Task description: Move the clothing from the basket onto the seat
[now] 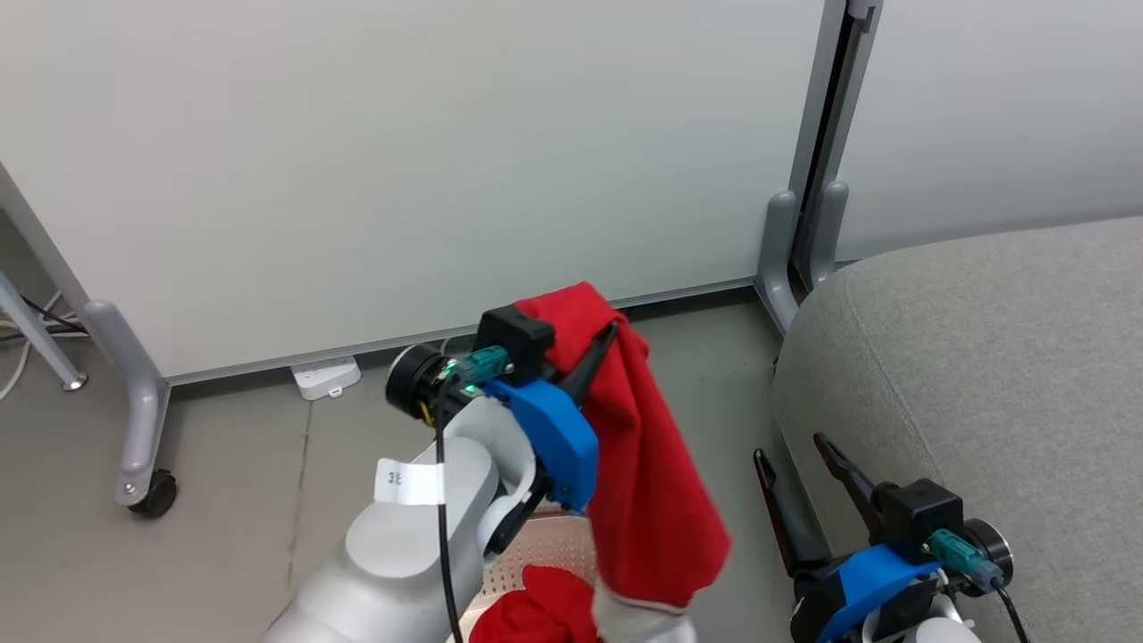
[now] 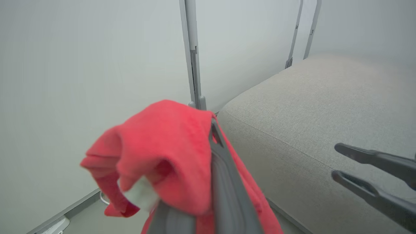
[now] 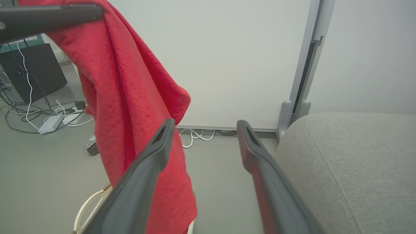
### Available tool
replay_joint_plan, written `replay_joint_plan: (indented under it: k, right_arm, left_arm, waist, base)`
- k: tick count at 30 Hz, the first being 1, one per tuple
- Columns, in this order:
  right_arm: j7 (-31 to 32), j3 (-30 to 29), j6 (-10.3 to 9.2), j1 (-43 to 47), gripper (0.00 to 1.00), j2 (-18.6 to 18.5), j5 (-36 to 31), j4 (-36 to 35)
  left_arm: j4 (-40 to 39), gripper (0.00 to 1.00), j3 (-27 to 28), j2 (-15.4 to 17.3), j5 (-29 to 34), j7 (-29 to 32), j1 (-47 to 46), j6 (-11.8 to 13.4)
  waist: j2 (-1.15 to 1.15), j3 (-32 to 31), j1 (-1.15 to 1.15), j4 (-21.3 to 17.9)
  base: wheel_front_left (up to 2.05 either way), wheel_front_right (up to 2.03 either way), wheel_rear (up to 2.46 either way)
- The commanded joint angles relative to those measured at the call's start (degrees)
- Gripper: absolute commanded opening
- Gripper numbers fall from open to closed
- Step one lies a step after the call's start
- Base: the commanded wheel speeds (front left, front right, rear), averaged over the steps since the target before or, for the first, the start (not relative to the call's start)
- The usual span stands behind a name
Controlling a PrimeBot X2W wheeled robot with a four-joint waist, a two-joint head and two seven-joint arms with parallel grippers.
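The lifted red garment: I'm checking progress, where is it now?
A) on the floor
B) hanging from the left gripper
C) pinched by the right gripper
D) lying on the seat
B: the left gripper is shut on the red garment, which hangs above the basket.

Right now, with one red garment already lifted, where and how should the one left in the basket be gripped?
Probably its raised crumpled fold, from straight above: the second garment lies bunched in the basket, whose wall likely blocks a sideways approach. The open right gripper is free; the left gripper is shut on the hanging garment.
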Motion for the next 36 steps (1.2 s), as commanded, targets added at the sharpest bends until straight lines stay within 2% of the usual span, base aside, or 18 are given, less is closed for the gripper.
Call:
replay_joint_plan:
  k: [1, 8, 17, 24, 30, 36]
  right_arm:
    - [0.21, 0.26, 0.01, 1.35, 1.0, -0.2, 0.38, -0.24]
    - [0.6, 1.57, 0.01, 2.02, 1.0, -0.2, 0.85, -0.64]
    - [0.9, 2.36, 0.01, 2.28, 1.0, -0.2, 1.12, -1.34]
    - [2.06, 7.27, 0.01, -0.72, 1.0, -0.2, 2.35, -1.74]
    - [4.41, 11.5, 0.01, -5.73, 1.0, -0.19, 3.82, 1.22]
    - [5.16, 13.58, 0.01, -11.8, 1.0, -0.19, 4.53, 7.74]
  left_arm:
    - [-1.02, 0.0, -1.54, 0.04, -0.71, 0.31, -1.65, 0.3]
    - [-2.59, 0.0, -5.8, 0.03, -3.53, 0.47, -3.83, 2.02]
    - [-0.88, 0.0, -8.15, 0.04, -7.32, -0.9, -2.68, 3.35]
    - [-1.11, 0.0, -10.49, 0.04, -9.33, -1.62, -3.49, 4.0]
    - [-2.03, 0.0, -13.11, 0.02, -10.87, -1.98, -4.9, 4.27]
    - [-3.54, 0.0, -15.52, 0.02, -12.7, -2.38, -6.15, 4.71]
  waist:
    - [0.0, -0.58, 0.01, 0.31]
    - [0.0, -1.21, 0.01, -0.41]
    - [0.0, -0.85, 0.01, -0.86]
    - [0.0, -0.49, 0.01, -0.48]
    - [0.0, -0.05, 0.01, 0.16]
    - [0.0, 0.61, 0.01, 1.12]
  base:
    - [0.0, 0.0, 0.0]
    - [0.0, 0.0, 0.0]
    - [0.0, 0.0, 0.0]
    - [0.0, 0.0, 0.0]
    - [0.0, 0.0, 0.0]
    - [0.0, 0.0, 0.0]
